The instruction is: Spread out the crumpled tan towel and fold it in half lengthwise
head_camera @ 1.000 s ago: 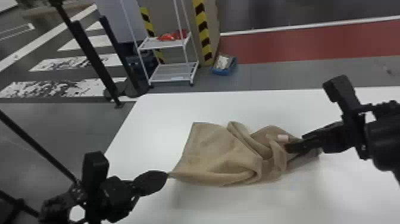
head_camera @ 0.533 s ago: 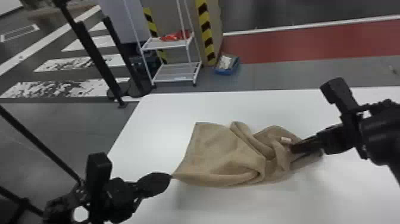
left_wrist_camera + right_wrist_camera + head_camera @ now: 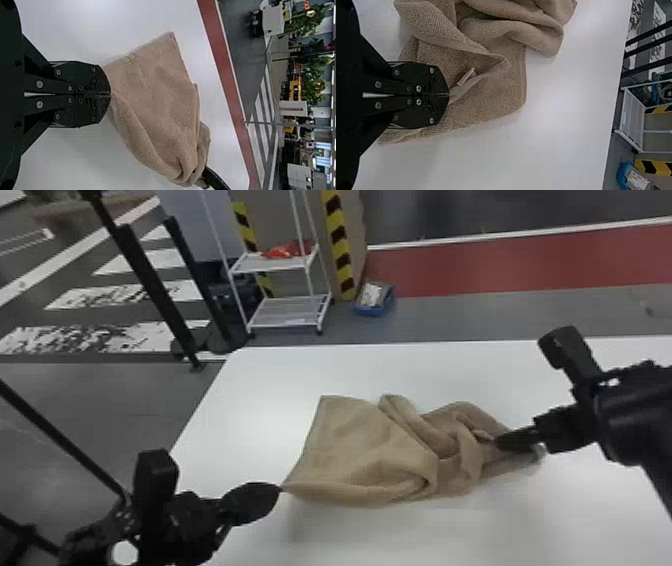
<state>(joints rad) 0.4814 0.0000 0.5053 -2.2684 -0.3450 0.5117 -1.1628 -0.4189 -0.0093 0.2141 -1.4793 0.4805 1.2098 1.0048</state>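
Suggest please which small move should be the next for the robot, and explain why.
I would probably draw the right gripper gently away from the left gripper. Both are shut on the tan towel, which lies bunched between them, mostly toward the right gripper, so a light pull may open it out before folding.
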